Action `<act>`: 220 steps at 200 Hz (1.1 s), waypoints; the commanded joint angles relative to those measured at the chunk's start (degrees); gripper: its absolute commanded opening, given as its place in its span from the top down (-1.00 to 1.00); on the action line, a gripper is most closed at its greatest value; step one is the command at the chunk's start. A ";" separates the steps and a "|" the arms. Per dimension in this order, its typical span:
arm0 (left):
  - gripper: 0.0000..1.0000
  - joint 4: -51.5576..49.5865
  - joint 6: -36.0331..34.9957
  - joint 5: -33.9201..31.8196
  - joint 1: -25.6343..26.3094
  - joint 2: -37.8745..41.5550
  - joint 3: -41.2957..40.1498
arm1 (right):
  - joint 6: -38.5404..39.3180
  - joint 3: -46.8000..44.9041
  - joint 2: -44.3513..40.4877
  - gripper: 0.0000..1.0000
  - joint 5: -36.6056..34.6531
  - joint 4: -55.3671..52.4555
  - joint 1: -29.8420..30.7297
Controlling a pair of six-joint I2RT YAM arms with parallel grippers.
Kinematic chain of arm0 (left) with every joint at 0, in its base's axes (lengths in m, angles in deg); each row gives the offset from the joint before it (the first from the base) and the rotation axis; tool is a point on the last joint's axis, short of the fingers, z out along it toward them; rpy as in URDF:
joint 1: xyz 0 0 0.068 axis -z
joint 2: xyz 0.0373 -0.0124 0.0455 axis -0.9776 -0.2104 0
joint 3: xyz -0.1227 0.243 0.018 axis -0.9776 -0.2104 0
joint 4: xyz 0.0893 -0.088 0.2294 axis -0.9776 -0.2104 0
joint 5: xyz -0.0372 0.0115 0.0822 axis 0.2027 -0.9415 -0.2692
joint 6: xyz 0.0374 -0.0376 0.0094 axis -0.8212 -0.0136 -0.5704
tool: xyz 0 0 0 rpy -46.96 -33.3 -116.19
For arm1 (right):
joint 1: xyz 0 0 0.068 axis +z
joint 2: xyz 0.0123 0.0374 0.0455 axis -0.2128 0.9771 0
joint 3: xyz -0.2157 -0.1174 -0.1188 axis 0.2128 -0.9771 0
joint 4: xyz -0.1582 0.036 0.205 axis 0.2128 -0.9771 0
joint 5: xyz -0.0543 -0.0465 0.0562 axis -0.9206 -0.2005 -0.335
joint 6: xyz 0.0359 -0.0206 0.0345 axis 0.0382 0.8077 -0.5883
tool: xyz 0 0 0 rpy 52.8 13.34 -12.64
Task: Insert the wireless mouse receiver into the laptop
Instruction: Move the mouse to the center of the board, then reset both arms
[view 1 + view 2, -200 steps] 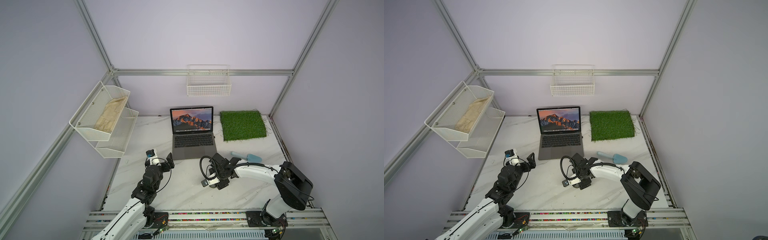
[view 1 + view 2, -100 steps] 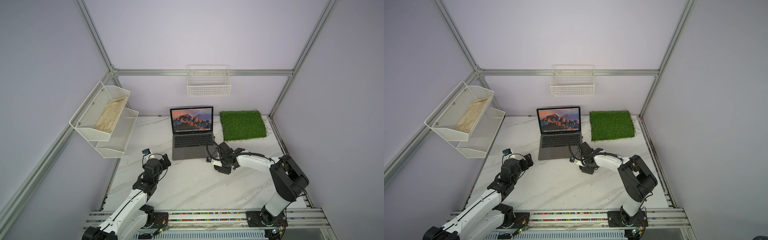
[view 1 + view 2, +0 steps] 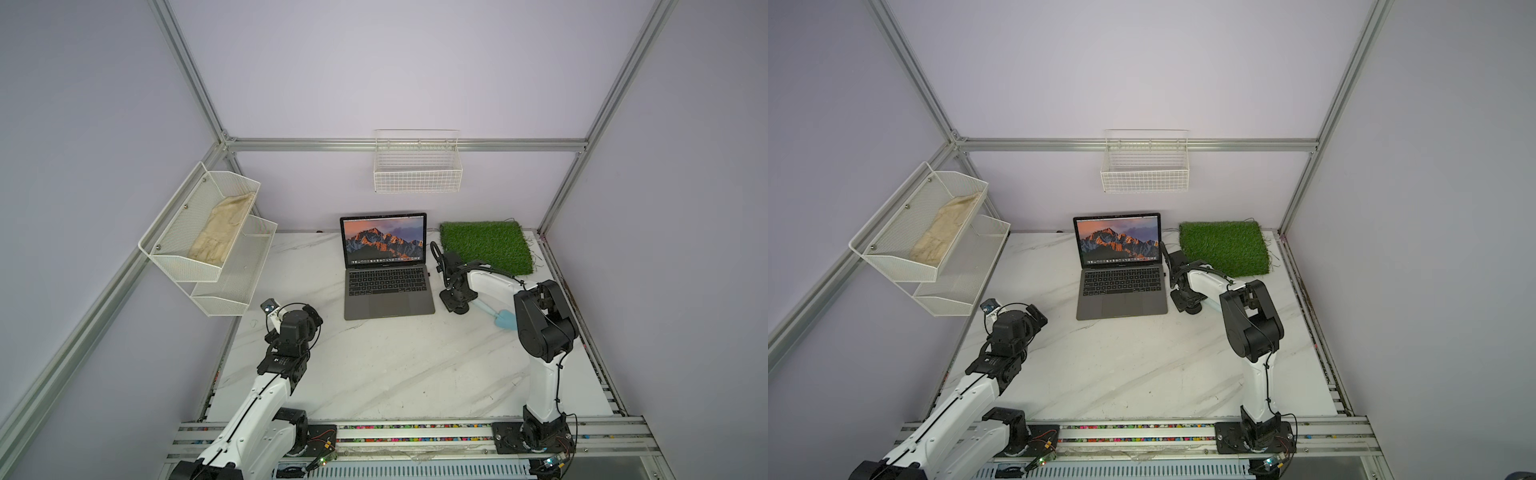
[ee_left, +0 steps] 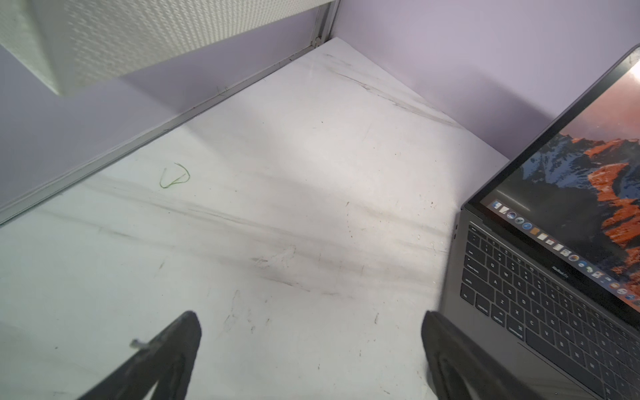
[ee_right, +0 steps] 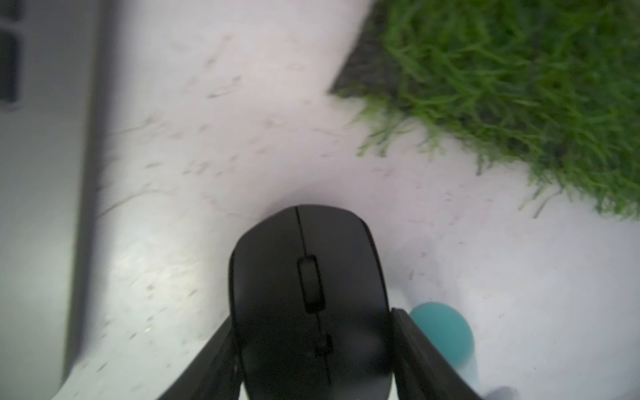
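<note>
In both top views the left arm (image 3: 266,399) rises from the rail (image 3: 415,432) at the lower left of the frame. It leans forward over the white marbled table (image 3: 395,374), and its wrist ends left of centre, near the lower left corner of the laptop (image 3: 388,305). The left gripper (image 4: 310,315) is spread wide. In the left wrist view its two dark fingers (image 4: 180,339) stand far apart with only bare tabletop between them, grasping and touching nothing.

The right arm (image 3: 540,332) stands at the lower right of the frame with its lower link upright and a dark elbow. Its white forearm (image 3: 490,282) reaches up and left into the strip of table between the laptop and the green grass mat (image 3: 486,245). The wrist turns downward, so the right gripper (image 5: 313,317) hangs low just right of the laptop's trackpad.

The right wrist view is blurred, but it shows the right gripper clamped on a black mouse (image 5: 304,263), with one finger against each flank. The front of the mouse, with its scroll wheel, pokes out beyond the fingertips. I cannot tell whether the mouse rests on the table. A teal tool (image 5: 443,332) lies just beside one finger.

The laptop sits open at the centre of the frame, its lit screen facing the arms. The wireless mouse receiver is too small to make out in any view.
</note>
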 commanded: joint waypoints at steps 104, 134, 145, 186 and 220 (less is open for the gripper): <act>-1.00 5.20 -17.56 -8.90 -5.73 -13.49 6.91 | -19.10 -10.99 -21.55 -0.94 3.57 12.65 -7.59; -1.00 11.94 -21.83 -5.04 -5.93 -17.56 5.69 | -20.99 -27.03 -33.52 -0.94 -1.58 32.03 -12.28; -1.00 16.39 -23.70 -2.44 -6.21 -18.34 4.24 | -21.33 -32.41 -36.11 -0.94 -4.10 38.13 -14.23; -1.00 28.46 -29.34 9.39 -8.52 -23.46 2.22 | -13.26 -48.03 -35.93 -0.94 -8.15 59.29 -21.30; -1.00 40.78 -31.55 14.65 -9.96 -27.83 1.47 | -6.92 -55.47 -30.48 -0.95 3.13 77.54 -25.51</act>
